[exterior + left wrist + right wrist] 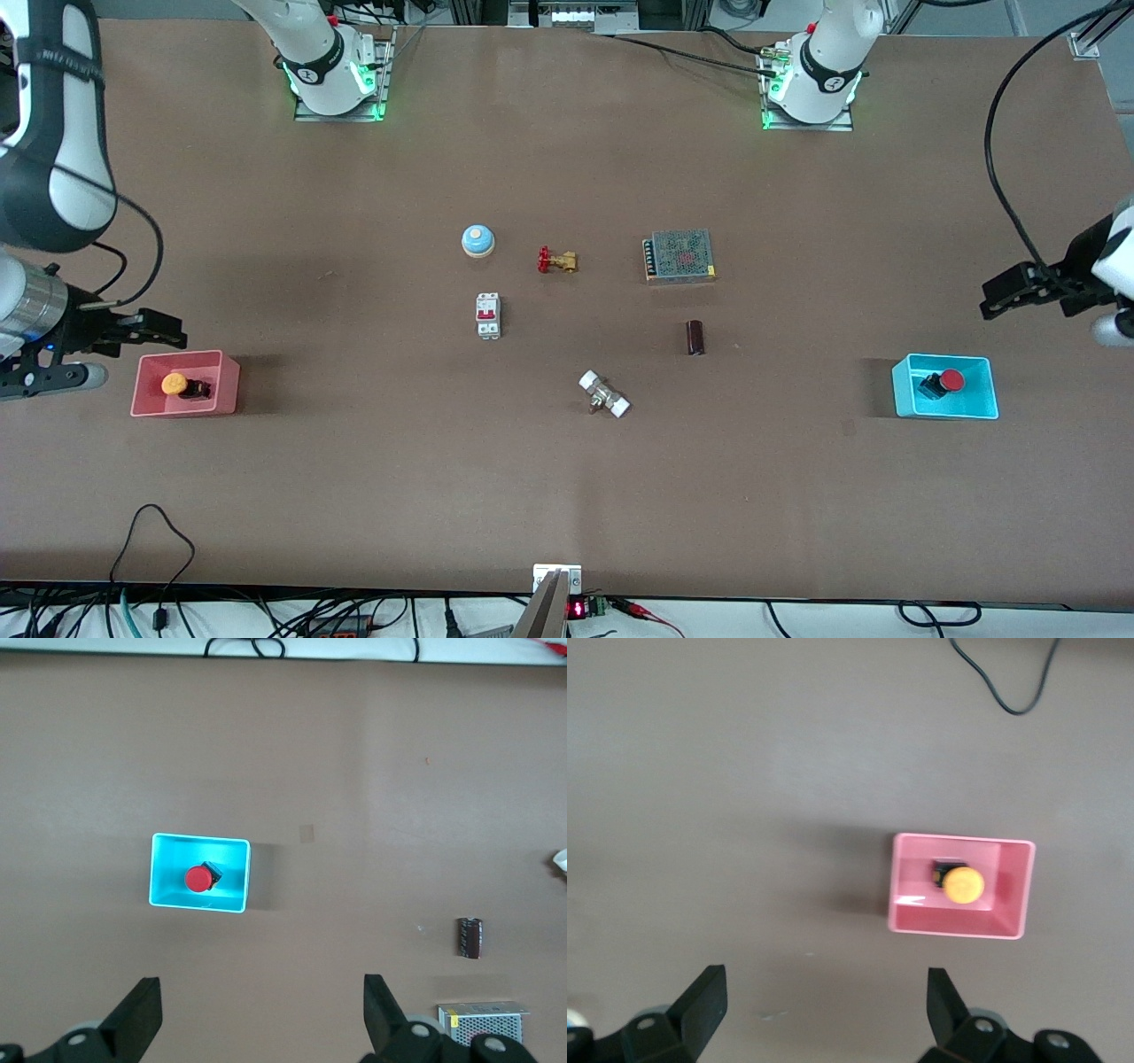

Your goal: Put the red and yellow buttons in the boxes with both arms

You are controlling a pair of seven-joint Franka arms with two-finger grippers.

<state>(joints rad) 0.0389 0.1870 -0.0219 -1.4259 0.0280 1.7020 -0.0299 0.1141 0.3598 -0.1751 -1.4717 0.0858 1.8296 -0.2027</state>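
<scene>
The yellow button [175,384] lies in the pink-red box [146,397] at the right arm's end of the table; both show in the right wrist view, button [962,885] and box [1013,889]. The red button [950,380] lies in the cyan box [978,400] at the left arm's end; both show in the left wrist view, button [198,878] and box [167,858]. My right gripper [164,331] is open and empty, raised above the table beside the pink-red box. My left gripper [1001,297] is open and empty, raised beside the cyan box.
In the table's middle lie a blue-and-white dome bell [477,239], a brass valve with a red handle [556,260], a white circuit breaker [488,315], a metal power supply [679,255], a dark cylinder [695,337] and a white-ended fitting [604,394].
</scene>
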